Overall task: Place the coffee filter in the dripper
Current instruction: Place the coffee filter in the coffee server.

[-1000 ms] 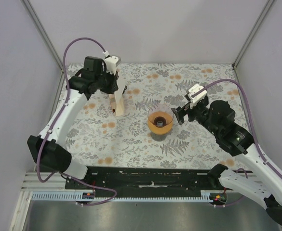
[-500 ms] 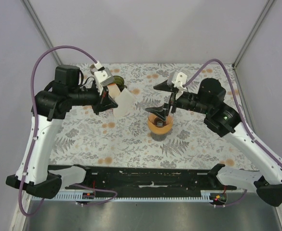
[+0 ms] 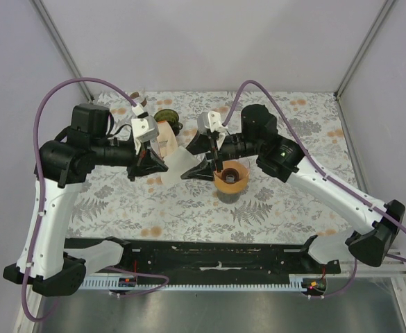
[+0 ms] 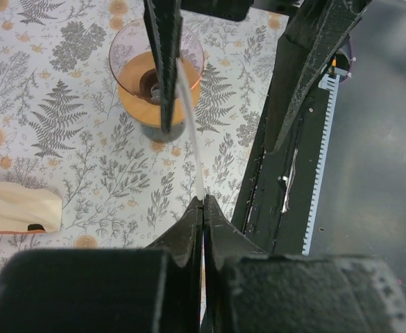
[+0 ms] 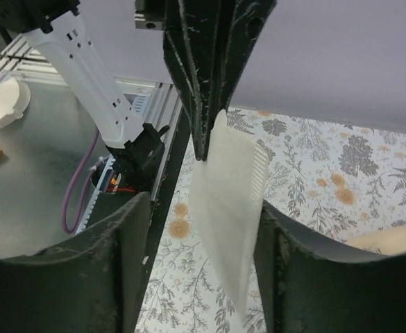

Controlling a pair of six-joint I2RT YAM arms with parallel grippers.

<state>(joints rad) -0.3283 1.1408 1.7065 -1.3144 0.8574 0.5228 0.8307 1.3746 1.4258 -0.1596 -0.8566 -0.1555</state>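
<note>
Though edge-on left-wrist, coffee filter [image 5: 227, 201] ribbed right-wrist.

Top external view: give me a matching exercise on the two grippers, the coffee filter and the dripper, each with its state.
1. left gripper
2. right gripper
3. coffee filter
4. dripper

A. stands on the table, nothing in it
B. jaws apart, one on each side of the paper
C. pinched shut on the paper's edge
D. held in the air

Pairs: 1-C, 2-B, 3-D, 4-A
</note>
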